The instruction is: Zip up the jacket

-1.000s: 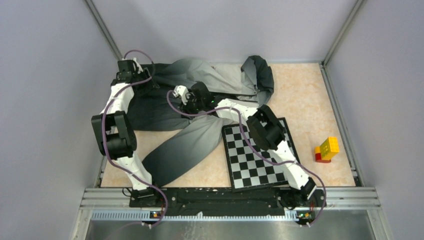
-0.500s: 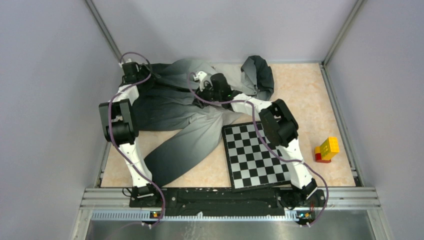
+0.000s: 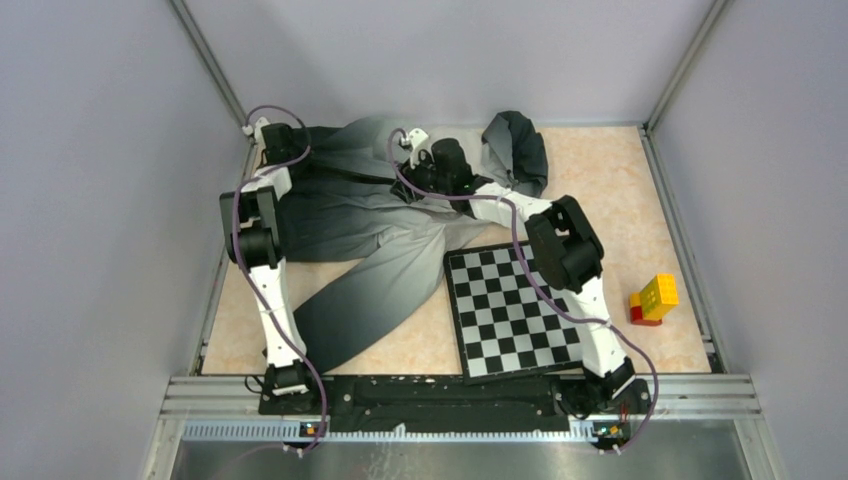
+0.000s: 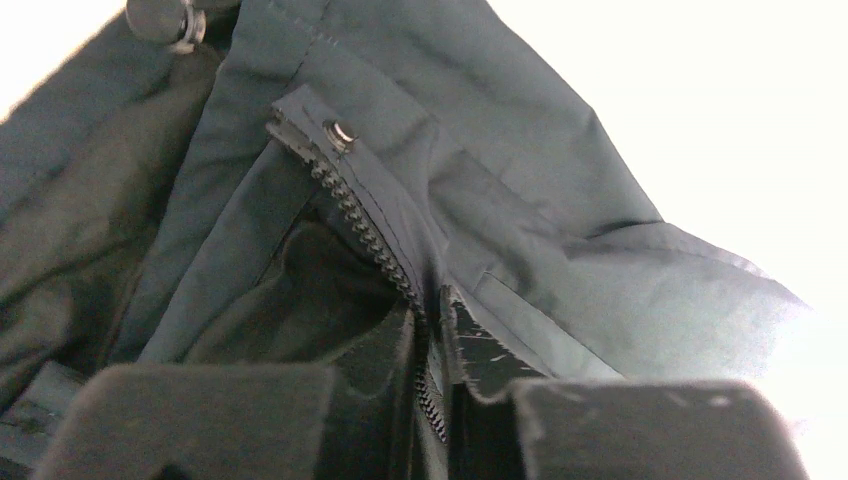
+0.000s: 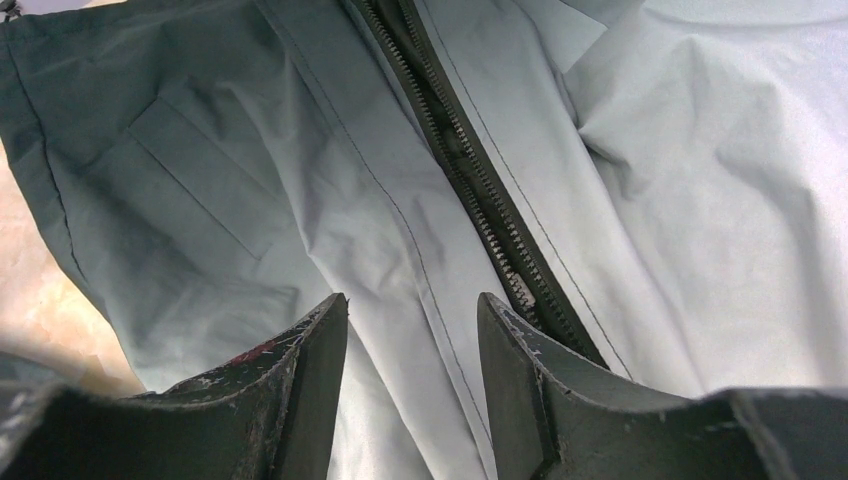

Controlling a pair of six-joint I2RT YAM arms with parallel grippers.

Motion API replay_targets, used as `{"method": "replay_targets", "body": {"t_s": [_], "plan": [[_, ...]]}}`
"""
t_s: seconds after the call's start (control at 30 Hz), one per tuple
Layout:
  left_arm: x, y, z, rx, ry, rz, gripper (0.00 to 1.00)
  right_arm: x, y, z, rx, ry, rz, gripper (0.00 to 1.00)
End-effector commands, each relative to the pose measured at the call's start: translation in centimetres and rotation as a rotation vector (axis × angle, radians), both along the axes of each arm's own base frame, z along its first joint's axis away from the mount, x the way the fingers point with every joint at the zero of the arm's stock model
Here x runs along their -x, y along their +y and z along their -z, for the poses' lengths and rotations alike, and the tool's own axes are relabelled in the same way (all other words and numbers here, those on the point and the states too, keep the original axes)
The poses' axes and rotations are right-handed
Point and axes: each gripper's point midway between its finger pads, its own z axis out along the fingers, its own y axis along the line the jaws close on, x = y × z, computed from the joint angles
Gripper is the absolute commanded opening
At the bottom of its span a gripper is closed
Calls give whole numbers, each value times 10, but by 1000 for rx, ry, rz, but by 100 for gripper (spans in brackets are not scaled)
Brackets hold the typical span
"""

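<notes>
item: large soft grey-to-charcoal hooded jacket [image 3: 370,215], spread far-left on beige worktop [image 3: 610,180] | handling: light, limp, probably slippery; pinch hem by dark zipper [image 5: 470,190] | left gripper [image 4: 440,400]: nearly closed, pinching zipper edge | right gripper [image 5: 410,310]: open, empty, beside zipper

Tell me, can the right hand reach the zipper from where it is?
Probably yes. The right hand hangs open just over the jacket, and the zipper lies bare right beside its fingers, with nothing in between.
</notes>
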Motion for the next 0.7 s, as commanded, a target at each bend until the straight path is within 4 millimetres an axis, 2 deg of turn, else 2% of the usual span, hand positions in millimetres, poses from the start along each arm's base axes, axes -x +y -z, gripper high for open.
{"method": "replay_targets", "body": {"t_s": [0.0, 0.1, 0.23, 0.43, 0.47, 0.53, 0.67], "plan": [[-10, 3, -86, -238, -104, 58, 12, -2, 3, -51, -77, -80, 2, 50], [12, -3, -126, -351, -116, 88, 10, 1, 6, -54, -100, -70, -13, 50], [46, -24, -148, -326, -108, 152, 8, 8, 12, -67, -158, -86, -54, 50], [92, -94, -133, -78, -101, 429, 3, 15, 26, -94, -268, -130, -131, 56], [96, -106, -136, -40, -135, 489, 1, 15, 30, -100, -287, -137, -141, 57], [109, -130, -137, 29, -151, 615, 0, 13, 39, -97, -306, -125, -165, 59], [133, -153, -143, 53, -208, 766, 0, 14, 57, -90, -324, -97, -248, 61]]}}
